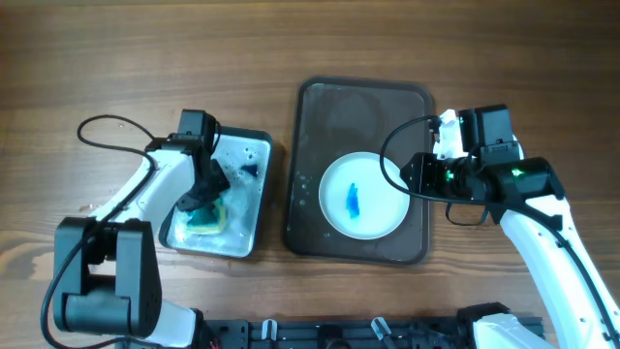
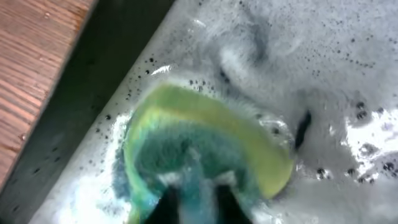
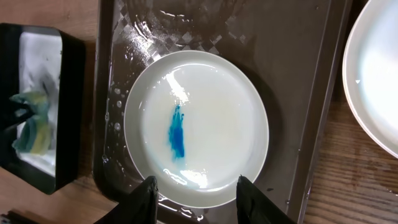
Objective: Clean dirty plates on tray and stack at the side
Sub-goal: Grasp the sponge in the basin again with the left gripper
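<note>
**Item: plate** (image 1: 363,197), round, white, shallow, one blue smear (image 3: 176,134) at its middle.

**Location:** lies flat in the lower half of the dark tray (image 1: 320,107), centre of the overhead frame. The tray floor around it is wet and glistening.

**Companion piece:** second plate (image 3: 376,74), seen only at the right edge of the right wrist view. It sits on the table (image 1: 97,58) outside the tray rim. No mark shows on the visible part.

**Handling, as judged:**
- Stiff and probably breakable, of moderate weight.
- The glaze and the water on it likely make it slippery.
- A flat plate offers no purchase from above, so the raised rim is the place to take hold, one finger over and one under the edge.
- The rim nearest the right gripper looks the easiest spot.
- Pressure on the centre during wiping may slide the plate across the wet tray, so steadying the rim seems wise.

**Right gripper** (image 3: 198,198): released, fingers (image 3: 148,198) spread at the bottom of its own view. It sits by the plate's near rim and holds nothing.

**Left gripper** (image 1: 206,197): clenched on the green-yellow sponge (image 2: 205,143), which buckles between its jaws. It is down in the soapy grey tray (image 1: 257,189), left of the dark tray.

**Sponge, as judged:** soft, soaked and light. It gives under a squeeze and needs a firm pinch to stay held.
</note>
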Action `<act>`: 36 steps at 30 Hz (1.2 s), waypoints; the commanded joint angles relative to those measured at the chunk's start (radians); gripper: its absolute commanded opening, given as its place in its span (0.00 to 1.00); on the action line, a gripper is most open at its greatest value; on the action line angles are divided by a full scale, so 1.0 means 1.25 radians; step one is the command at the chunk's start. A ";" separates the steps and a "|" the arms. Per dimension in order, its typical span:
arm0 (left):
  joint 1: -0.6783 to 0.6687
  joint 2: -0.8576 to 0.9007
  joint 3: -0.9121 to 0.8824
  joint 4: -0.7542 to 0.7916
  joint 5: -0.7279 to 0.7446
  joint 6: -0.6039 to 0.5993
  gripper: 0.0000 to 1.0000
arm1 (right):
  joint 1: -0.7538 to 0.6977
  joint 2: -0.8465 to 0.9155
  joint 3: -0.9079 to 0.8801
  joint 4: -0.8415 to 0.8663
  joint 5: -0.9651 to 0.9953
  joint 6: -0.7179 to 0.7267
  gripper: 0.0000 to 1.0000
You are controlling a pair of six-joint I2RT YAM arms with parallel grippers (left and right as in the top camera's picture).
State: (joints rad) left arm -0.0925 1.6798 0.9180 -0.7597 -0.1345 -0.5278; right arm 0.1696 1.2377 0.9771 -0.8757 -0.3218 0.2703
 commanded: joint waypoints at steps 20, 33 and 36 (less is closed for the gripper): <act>-0.003 -0.020 0.080 -0.177 0.110 0.006 0.53 | 0.003 -0.009 0.013 -0.001 -0.013 -0.005 0.41; -0.002 -0.020 -0.035 -0.061 0.071 -0.007 0.04 | 0.001 -0.009 0.012 -0.001 0.099 0.098 0.42; -0.002 -0.025 0.015 -0.118 0.068 0.014 0.04 | -0.020 -0.008 0.012 0.006 0.163 0.162 0.45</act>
State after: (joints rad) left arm -0.0925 1.6474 0.8875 -0.8524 -0.0311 -0.5468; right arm 0.1673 1.2377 0.9771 -0.8757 -0.2462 0.3523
